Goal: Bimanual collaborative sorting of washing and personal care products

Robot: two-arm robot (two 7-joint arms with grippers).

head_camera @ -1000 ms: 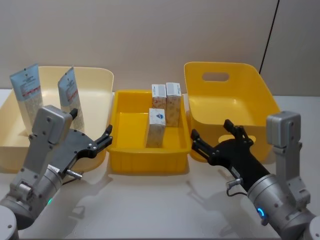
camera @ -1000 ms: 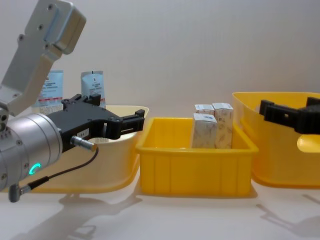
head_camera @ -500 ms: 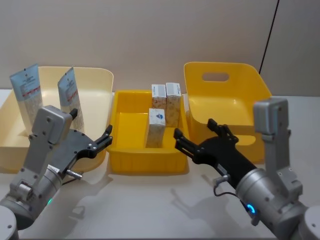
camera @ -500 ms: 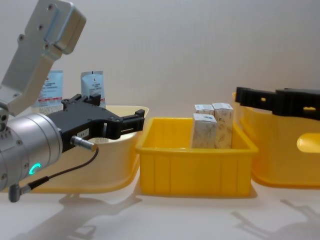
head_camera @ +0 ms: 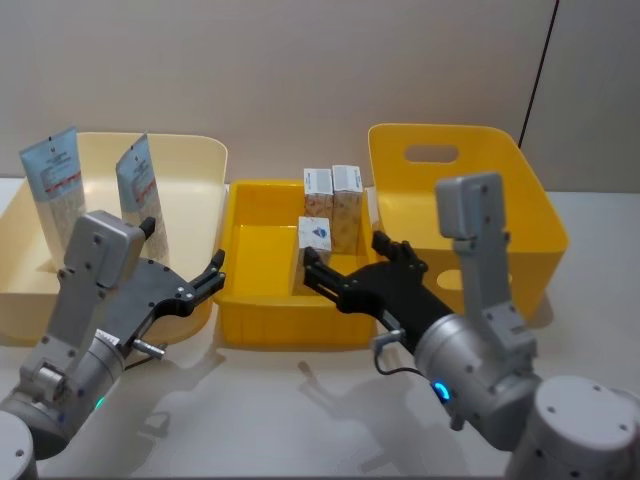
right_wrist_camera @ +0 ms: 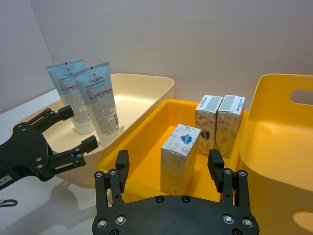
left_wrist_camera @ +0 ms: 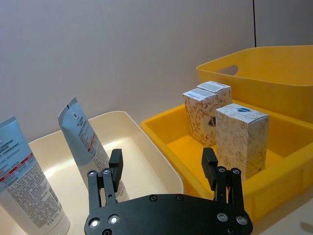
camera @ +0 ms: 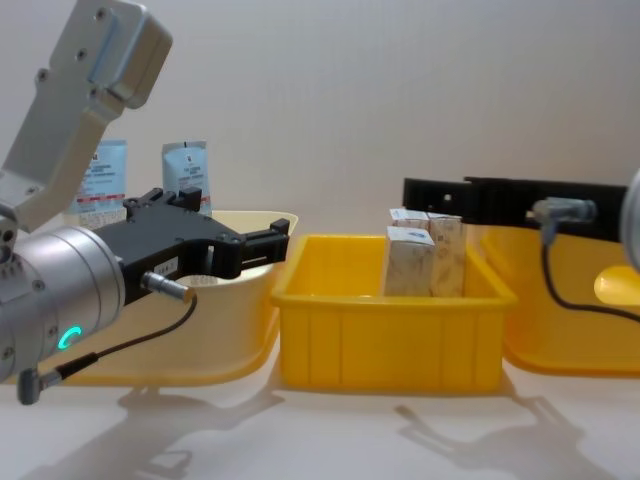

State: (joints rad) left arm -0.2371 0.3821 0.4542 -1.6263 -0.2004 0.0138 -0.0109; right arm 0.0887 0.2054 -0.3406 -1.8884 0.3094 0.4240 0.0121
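- The right gripper (head_camera: 342,252) has swung from the tall yellow bin (head_camera: 450,215), right of the yellow tray (head_camera: 290,325), to close before the tray's front carton (head_camera: 314,238); its jaws are wide and empty; a pick of it looks next.
- 2 more cartons (head_camera: 333,195) stand at the tray's back; 2 tubes (head_camera: 52,185) lean in the cream bin (head_camera: 195,160) left of the tray.
- The left gripper (head_camera: 182,245) has stayed left of the tray's front, jaws wide.

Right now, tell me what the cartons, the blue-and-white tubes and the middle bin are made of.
Cartons: printed cardboard by the look, matte, with crisp folded edges. Tubes: probably soft plastic, slightly glossy, flat crimped tops. Middle bin: moulded yellow plastic, smooth with a faint sheen and a rolled rim.
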